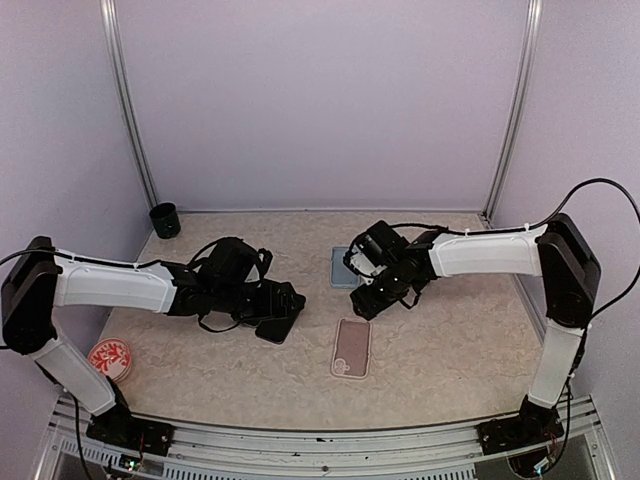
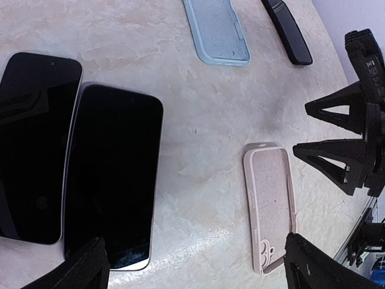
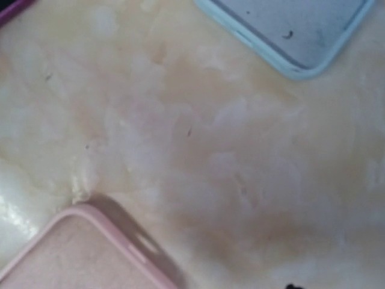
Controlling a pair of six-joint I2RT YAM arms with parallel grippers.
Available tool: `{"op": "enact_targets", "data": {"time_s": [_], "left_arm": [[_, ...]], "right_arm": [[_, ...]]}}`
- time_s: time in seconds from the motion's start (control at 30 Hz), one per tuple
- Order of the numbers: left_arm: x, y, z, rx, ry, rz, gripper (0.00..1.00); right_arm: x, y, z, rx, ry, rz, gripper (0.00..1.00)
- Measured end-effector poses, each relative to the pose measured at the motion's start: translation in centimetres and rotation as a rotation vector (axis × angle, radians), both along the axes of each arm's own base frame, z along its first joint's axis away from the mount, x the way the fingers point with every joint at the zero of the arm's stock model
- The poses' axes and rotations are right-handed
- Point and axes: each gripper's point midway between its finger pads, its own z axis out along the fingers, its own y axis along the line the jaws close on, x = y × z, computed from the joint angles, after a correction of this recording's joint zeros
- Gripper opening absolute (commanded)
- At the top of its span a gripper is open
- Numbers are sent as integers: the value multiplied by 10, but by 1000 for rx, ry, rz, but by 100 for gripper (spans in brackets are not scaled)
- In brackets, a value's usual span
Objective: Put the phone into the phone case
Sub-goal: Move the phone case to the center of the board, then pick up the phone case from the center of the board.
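Currently pre-grasp stage, nothing held. Left gripper jaws wide, hovering over phone, which lies flat at frame left beside second phone. Pink case empty, open side up, lower right. Blue case at top centre. Right gripper at right edge, fingers apart, empty. Next move, by judgement: right gripper reaches to pink case and closes there, left staying still; later, left to descend, pinch phone across long edges, lift, align square over pink case.

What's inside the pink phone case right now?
Nothing: the pink phone case lies open side up, lining bare. The left gripper's finger hides one corner in its wrist view; the top view shows the whole interior, empty.
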Motion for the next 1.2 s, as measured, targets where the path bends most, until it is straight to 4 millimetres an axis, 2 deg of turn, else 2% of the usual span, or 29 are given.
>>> {"op": "enact_targets", "data": {"time_s": [0.3, 0.43, 0.67, 0.8, 0.87, 1.0, 1.2], "left_arm": [[0, 0, 0, 2, -1, 2, 99], [0, 0, 0, 2, -1, 2, 99], [0, 0, 0, 1, 0, 2, 99], [0, 0, 0, 1, 0, 2, 99], [0, 1, 0, 1, 0, 3, 99], [0, 0, -1, 1, 0, 2, 99], [0, 0, -5, 8, 9, 1, 99]], "right_arm": [[3, 17, -11, 4, 34, 123, 53], [-2, 19, -18, 1, 58, 157, 52], [-5, 20, -32, -18, 83, 183, 39], [-7, 18, -42, -34, 100, 187, 37], [-7, 18, -45, -39, 104, 189, 34], [-7, 18, -45, -38, 105, 194, 21], [-7, 19, -45, -37, 100, 200, 12]]}}
